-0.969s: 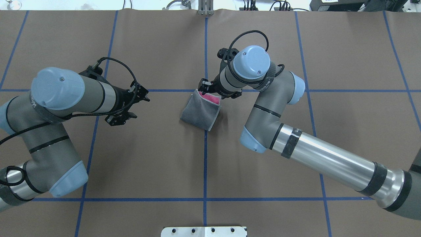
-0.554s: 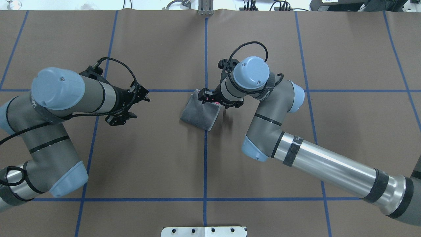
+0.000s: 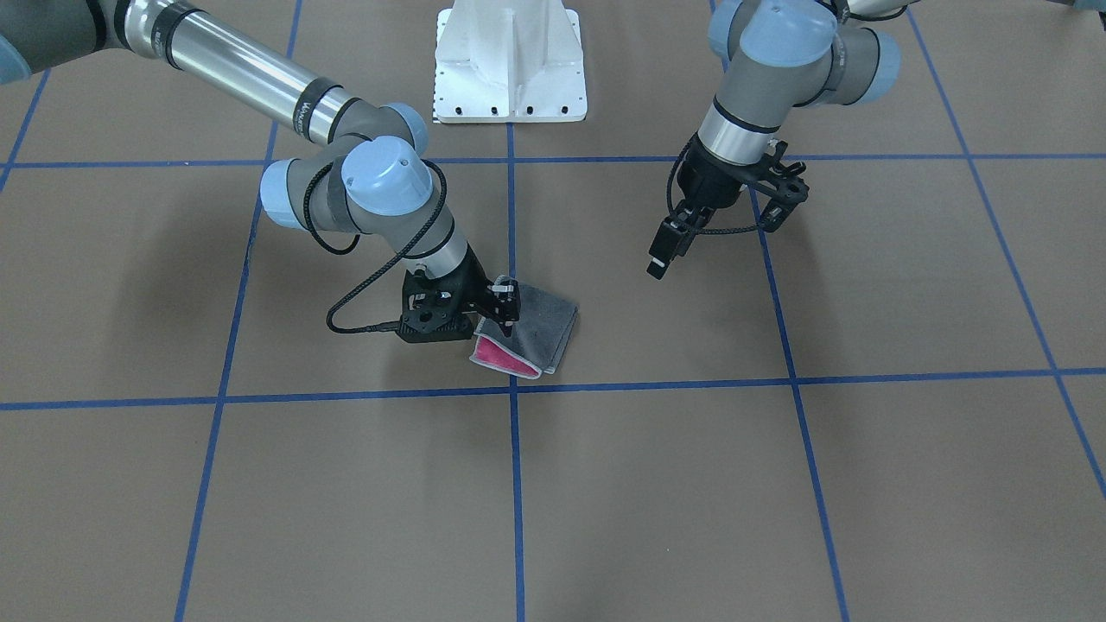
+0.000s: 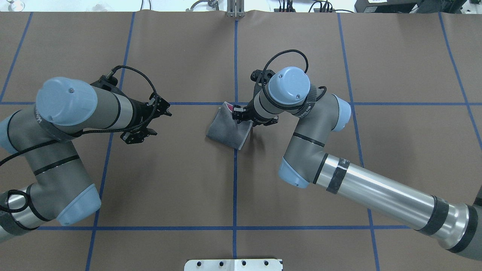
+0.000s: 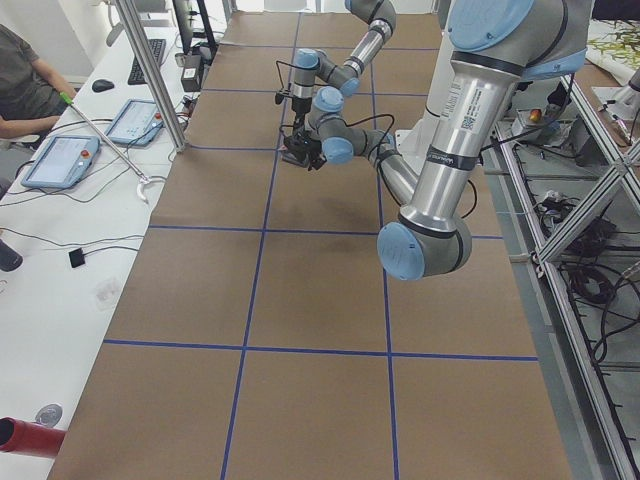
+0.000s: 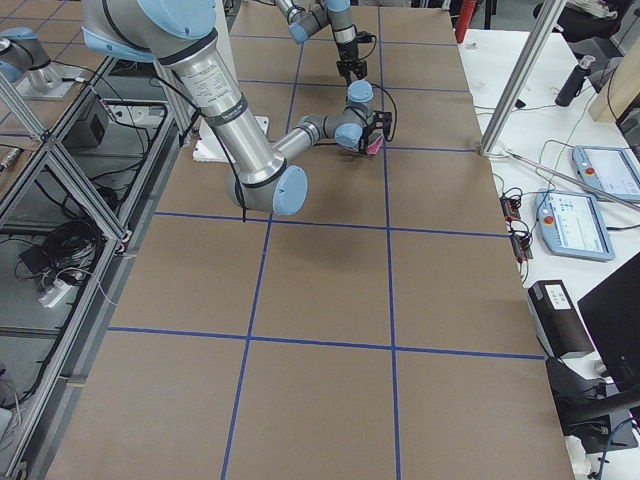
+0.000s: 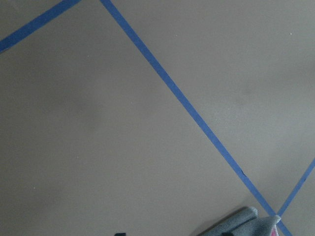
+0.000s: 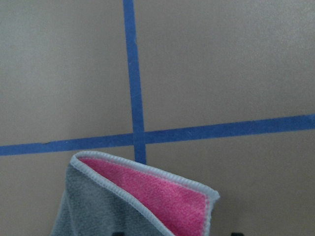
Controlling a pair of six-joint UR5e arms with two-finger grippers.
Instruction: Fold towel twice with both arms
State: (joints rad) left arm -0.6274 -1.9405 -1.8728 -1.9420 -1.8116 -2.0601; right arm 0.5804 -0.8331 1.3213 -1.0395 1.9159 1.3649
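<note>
The towel (image 4: 228,130) is a small terry cloth, and I judge it light, limp and slightly grippy. It will sag wherever it is unsupported, and its layers can slide or spring open if they are let go unevenly. The stitched edging at a corner is the best place to take hold, since it gives firmer purchase than the pile. For a clean crease, pinch only the upper layer.

The towel lies folded on the tabletop (image 4: 180,180), grey side out, directly beneath the right gripper (image 4: 237,113) and spreading away from it toward the left arm's side. The edge under this gripper stands a little raised and shows its pink inner face.

The right arm's wrist bends steeply down, with the gripper low over that raised edge. The jaws are still partly open and closing around it, so they do not pinch the cloth yet.

The left gripper (image 4: 160,122) hangs above bare tabletop, well apart from the towel. Its jaws are spread and hold nothing, and it is angled down toward the cloth.
</note>
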